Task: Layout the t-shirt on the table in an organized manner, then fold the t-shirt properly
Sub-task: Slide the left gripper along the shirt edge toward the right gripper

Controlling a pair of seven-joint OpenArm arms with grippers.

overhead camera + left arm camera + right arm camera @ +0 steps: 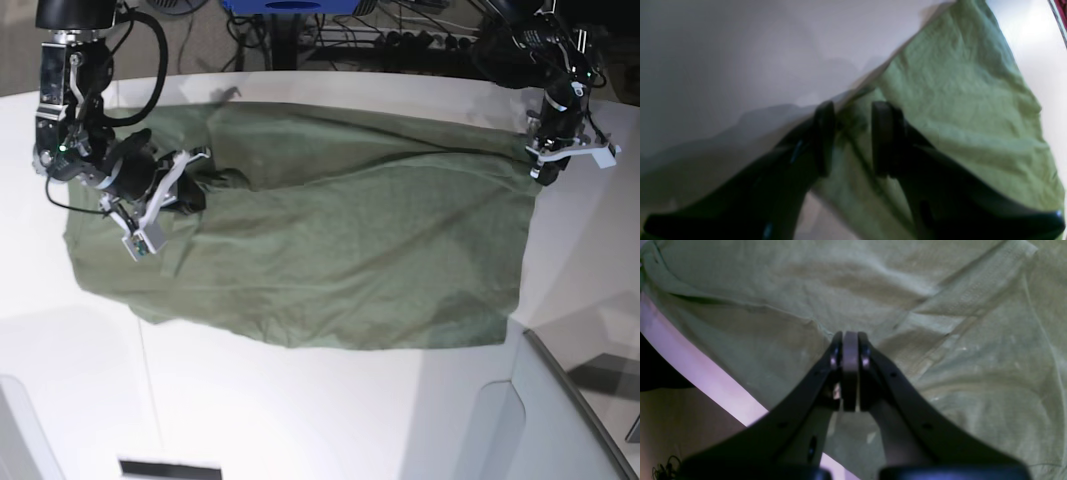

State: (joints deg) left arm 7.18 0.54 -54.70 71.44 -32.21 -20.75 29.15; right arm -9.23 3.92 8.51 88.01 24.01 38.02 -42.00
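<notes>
The olive-green t-shirt (350, 250) lies spread wide across the white table (300, 420), with wrinkles and a bunched fold at its upper left. My left gripper (540, 170) is at the shirt's far right corner. In the left wrist view its fingers (823, 136) hang part open over the fabric edge, and the t-shirt (967, 100) lies on the table (740, 50). My right gripper (195, 188) rests on the shirt's upper left part. In the right wrist view this gripper (850, 335) is shut, and creases in the t-shirt (756, 283) run into its tips. A table strip (706, 376) shows beside it.
A grey translucent panel (570, 420) stands at the front right corner. Cables and a blue object (290, 8) lie beyond the table's back edge. A thin dark seam (150, 380) runs down the tabletop, and a black strip (170, 468) sits at the front edge.
</notes>
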